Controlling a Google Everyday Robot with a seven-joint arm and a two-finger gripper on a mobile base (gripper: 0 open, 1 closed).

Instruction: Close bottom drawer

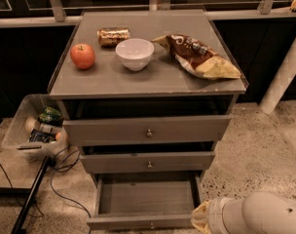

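Bottom drawer (147, 199) is hanging wide open, folks, pulled well out from the foot of the table (138, 82), its plain board floor bare and on full show. Its slim front sits right at the lower edge of the view, the small round knob (151, 224) just peeking in at the centre. Above it, the middle drawer (148, 162) stands out a little, and the top drawer (148, 129) juts further forward again.

Down at the bottom right comes the robot's fat white arm (265, 216), and at its tip the end effector (200, 218), sitting just beside the right front corner of the open drawer. Whether it is touching the wood, I cannot tell, nor whether, closed as it is, it has hold of anything.

Up top: a red apple (83, 56) on the left, a white bowl (135, 53) in the middle, a shiny can behind them and a chip bag (199, 56) lying on the right. On the floor to the left, a clear bin (14, 130) of mixed items.
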